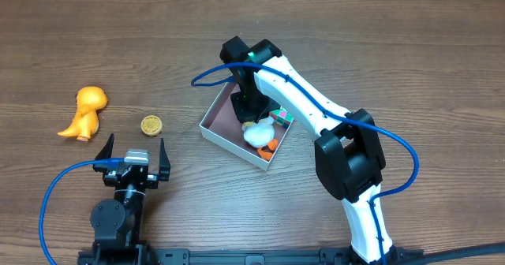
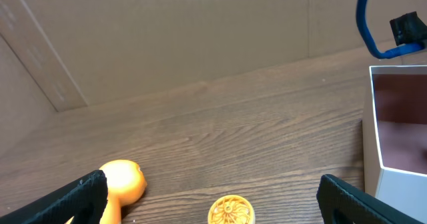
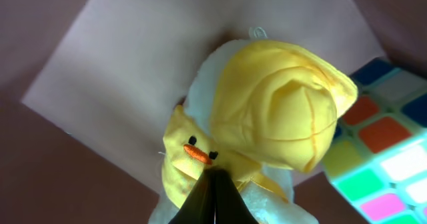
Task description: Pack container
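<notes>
Jaws of our left gripper stand wide apart, well left of the container on the wooden table, while those of our right gripper meet inside this container at the plush duck (whether they pinch its cloth, we cannot tell).
</notes>
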Controlling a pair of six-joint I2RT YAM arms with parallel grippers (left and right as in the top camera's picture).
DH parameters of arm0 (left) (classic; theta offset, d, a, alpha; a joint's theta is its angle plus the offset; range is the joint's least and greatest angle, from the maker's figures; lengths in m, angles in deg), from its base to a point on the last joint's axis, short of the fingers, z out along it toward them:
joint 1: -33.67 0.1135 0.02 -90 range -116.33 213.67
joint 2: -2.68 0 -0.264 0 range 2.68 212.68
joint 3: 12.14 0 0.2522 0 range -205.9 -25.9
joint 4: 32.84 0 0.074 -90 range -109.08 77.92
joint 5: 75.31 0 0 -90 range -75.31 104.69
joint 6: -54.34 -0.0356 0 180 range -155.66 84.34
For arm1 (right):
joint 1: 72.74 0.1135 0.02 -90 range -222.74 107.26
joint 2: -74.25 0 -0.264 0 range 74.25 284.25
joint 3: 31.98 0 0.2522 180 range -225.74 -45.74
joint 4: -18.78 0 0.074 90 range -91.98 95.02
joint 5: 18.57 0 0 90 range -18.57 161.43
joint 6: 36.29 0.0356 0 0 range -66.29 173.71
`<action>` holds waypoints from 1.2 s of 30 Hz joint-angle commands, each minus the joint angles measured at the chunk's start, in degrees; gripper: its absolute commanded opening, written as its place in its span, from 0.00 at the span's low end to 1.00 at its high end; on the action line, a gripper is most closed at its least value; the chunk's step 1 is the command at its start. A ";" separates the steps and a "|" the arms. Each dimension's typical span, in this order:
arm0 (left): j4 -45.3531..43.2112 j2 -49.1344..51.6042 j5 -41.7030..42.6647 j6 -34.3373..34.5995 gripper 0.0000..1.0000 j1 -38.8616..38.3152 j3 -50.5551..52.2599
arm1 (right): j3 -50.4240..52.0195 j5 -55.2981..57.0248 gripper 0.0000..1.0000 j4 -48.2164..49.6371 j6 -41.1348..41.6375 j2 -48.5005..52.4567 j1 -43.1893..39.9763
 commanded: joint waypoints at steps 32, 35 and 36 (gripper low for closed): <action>0.00 -0.07 -0.55 0.59 1.00 0.57 0.22 | -24.68 8.61 0.04 -16.26 6.05 0.26 -0.81; 0.02 -0.07 -0.55 0.59 1.00 0.57 0.22 | -26.67 10.34 0.15 -18.43 9.97 -0.63 -2.58; 0.00 -0.07 -0.55 0.59 1.00 0.57 0.22 | -26.67 9.99 0.16 -18.43 12.22 -0.98 -3.34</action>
